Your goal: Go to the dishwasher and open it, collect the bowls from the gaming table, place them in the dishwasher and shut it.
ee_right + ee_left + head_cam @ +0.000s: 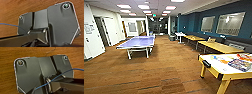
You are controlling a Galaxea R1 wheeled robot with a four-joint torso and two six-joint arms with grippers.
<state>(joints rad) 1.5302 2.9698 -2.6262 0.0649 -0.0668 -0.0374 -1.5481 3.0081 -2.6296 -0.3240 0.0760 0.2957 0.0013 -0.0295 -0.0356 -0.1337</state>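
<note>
Closest to me is the gaming table (224, 68), sitting low on the right of the head view with its white top, yellow rim and yellow sides and legs. Some colourful stuff (240, 63) is lying on the top toward its far end, but it's too blurry for me to say what any of it is, so I can't tell if bowls are in there. Just beyond the gaming table, along the dark blue wall (194, 21), there's a row of long yellow tables (220, 47), and a small white table (180, 35) past those. Two pale framed panels (230, 23) hang on that wall above the yellow tables. Well off to the left of the gaming table, across a big stretch of brown wood-look floor (166, 65), stands a blue ping-pong table (137, 42) on white legs. Further left from that are white walls and doors (109, 30), and straight back the room runs into a darker hallway (157, 26) under rows of ceiling lights (144, 7). As for my own jaws: no idea, honestly, can't tell if either pair is released or clenched. Both wrist views look down at the same brown floor, with a thin blue cable (60, 75) running across in front of my left wrist and another blue cable (9, 24) by my right wrist.
</note>
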